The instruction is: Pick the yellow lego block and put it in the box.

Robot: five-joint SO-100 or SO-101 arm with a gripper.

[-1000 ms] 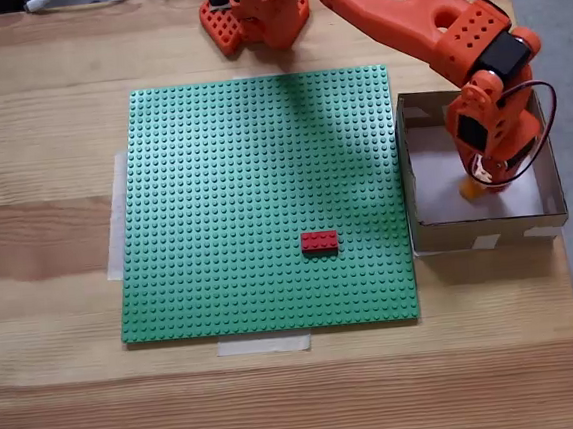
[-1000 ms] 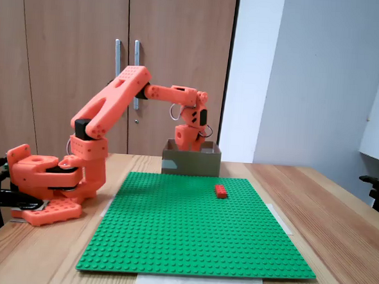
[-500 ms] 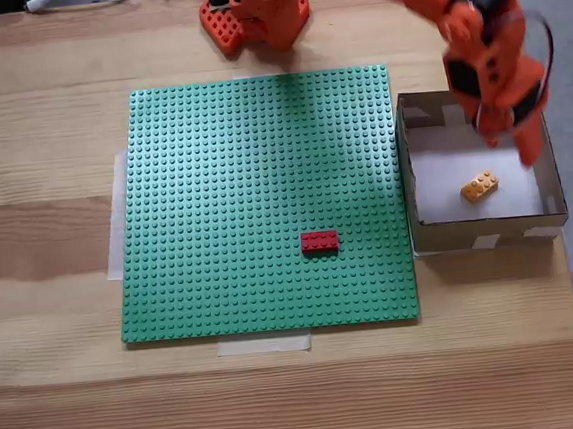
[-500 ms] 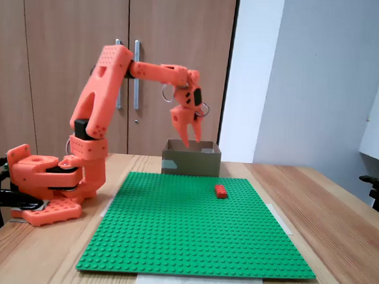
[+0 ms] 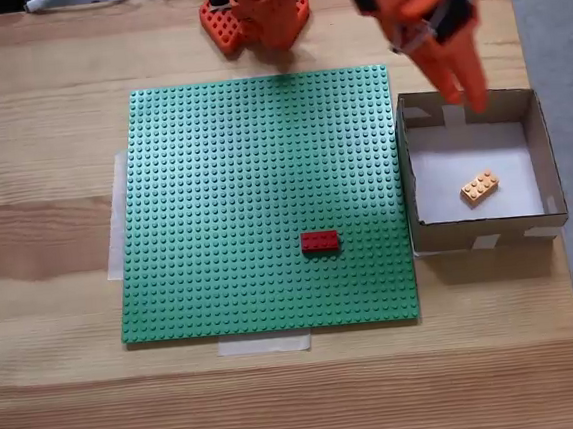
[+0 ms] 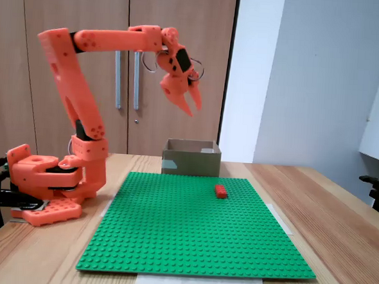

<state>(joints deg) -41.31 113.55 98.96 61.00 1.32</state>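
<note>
1. The wooden bench [image 5: 44, 196] is carrying a green studded baseplate [image 5: 223, 180], which is lying flat with strips of pale tape [image 5: 264, 345] showing at its left and near edges in a fixed view.
2. The orange arm's base [image 6: 42, 184] is sitting at the left of the bench in a fixed view, with the arm [image 6: 105, 40] reaching up and over to the right.
3. A red brick [image 5: 319, 241] is resting on the baseplate, right of centre and toward the near edge.
4. The hand [image 5: 464, 88] is hanging in the air with its fingers apart and gripping nothing; in a fixed view [image 6: 193, 107] it is hovering well above the box, tips pointing down.
5. The box [image 5: 429, 230] is sitting on the bench, touching the baseplate's right edge.
6. The yellow lego block [image 5: 479, 188] is lying studs-up on the box's white floor, slightly skewed, near the middle and apart from the walls and from the hand.
</note>
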